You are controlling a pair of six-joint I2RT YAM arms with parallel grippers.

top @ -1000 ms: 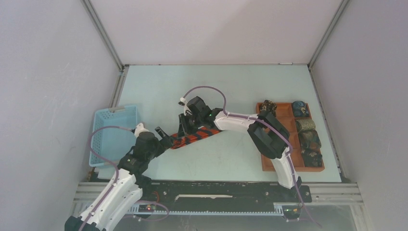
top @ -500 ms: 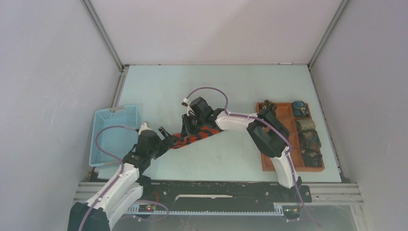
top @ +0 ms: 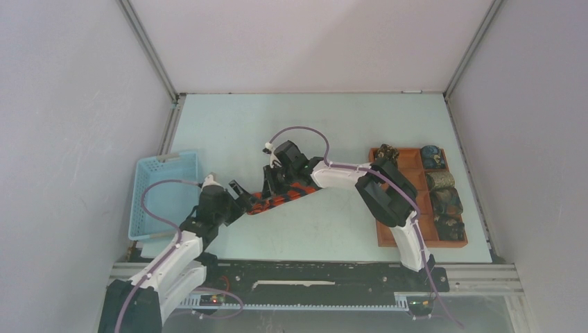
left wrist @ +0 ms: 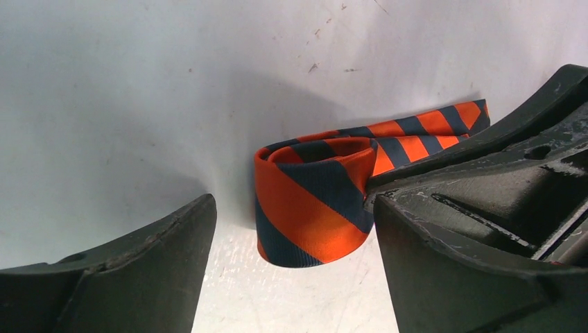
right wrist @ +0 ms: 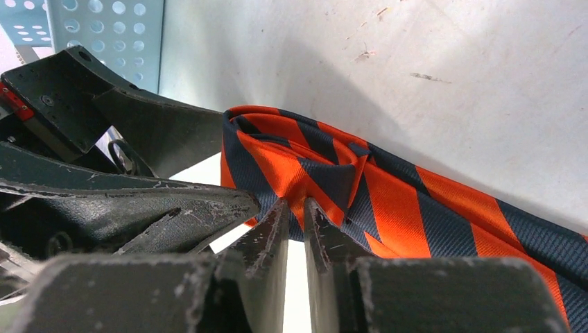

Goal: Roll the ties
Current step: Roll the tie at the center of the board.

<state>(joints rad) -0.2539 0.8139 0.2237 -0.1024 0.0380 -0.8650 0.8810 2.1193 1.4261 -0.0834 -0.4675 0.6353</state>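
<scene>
orange and navy diagonal stripes are showing between the fingers of my left gripper point(left wrist: 292, 208), which is standing wide open and holding nothing. the looped end of the striped tie point(left wrist: 308, 222) is sitting upright on the table between those fingers. the right-hand finger is touching the loop's side, and the left-hand finger is standing apart from it. my right gripper point(right wrist: 295, 211) is clenching almost fully, its two tips nipping a puckered fold of the tie just behind the loop, with only a thin slit showing between the fingers. in the right wrist view, the left gripper's dark body is crowding in just beside the loop.

in the overhead view, i am seeing the two grippers meeting near the middle of the pale table point(top: 312, 125), the left arm reaching in from the lower left and the right arm bending in from the right. the rest of the tie is lying flat, slanting away from the grippers toward the right. the light blue basket point(top: 156, 187) is sitting at the table's left edge, near the left arm. the brown tray point(top: 409, 236) is sitting at the right, well apart from the striped tie, and small dark rolled ties point(top: 441, 181) are resting in its compartments.
</scene>
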